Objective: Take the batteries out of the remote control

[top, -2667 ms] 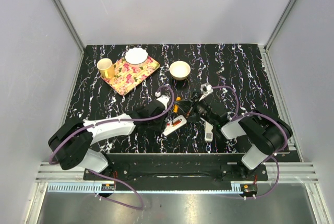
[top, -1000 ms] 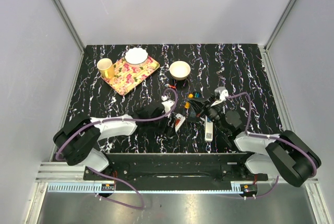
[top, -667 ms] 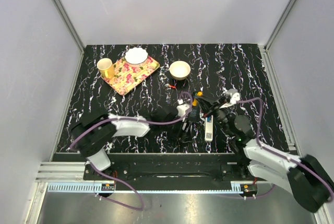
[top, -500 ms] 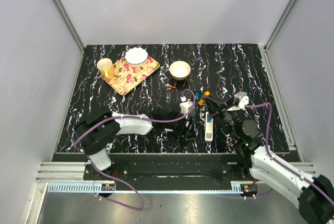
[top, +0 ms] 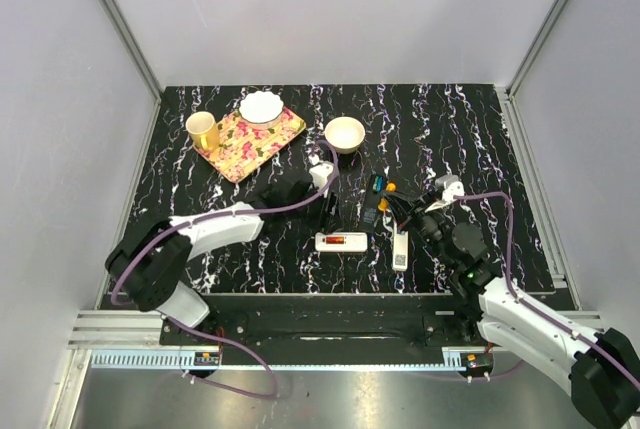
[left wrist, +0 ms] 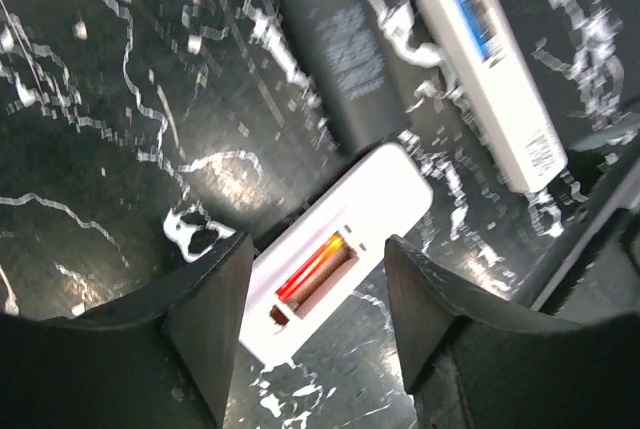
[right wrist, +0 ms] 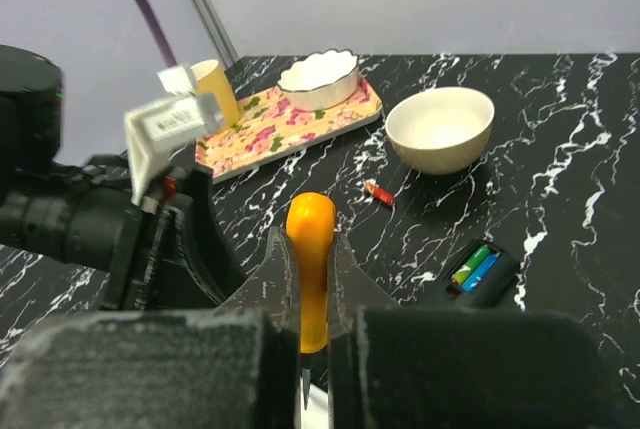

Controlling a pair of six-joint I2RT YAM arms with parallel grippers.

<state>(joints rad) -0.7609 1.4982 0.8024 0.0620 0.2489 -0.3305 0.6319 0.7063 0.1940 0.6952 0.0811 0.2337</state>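
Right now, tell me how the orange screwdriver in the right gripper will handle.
The orange screwdriver has a rounded handle, so it would probably roll on the flat table. It looks rigid: the right gripper pinches it without visible bending.

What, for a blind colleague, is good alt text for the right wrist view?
The right pincer grips an orange screwdriver upright. Beyond it on the marbled table lie a black remote holding green and blue cells, a small red battery and a cream bowl.
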